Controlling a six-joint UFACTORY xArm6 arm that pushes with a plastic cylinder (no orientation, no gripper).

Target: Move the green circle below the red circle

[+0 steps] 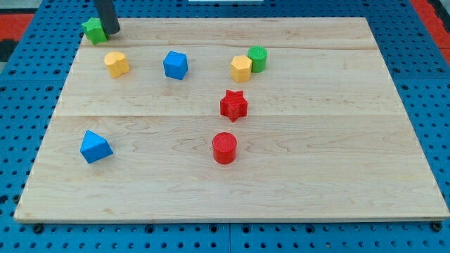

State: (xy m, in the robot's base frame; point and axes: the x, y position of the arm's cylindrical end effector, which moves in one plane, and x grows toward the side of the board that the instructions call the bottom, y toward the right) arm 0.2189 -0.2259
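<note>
- Jaws: none fitted; the rod's tip (111, 31) is sitting at the view's top left, touching a green block (92, 29).
- Green circle (257, 57) is lying well apart toward the view's right, above the red circle (225, 147).

Robotics lab bench, wooden board (351, 211) on blue perforated table (28, 239)

The wooden board (337, 176) holds a green circle (257, 58), red circle (224, 148), red star (233, 105), two yellow blocks (117, 63) (241, 68), two blue blocks (175, 65) (95, 147) and a green block (92, 30).
</note>
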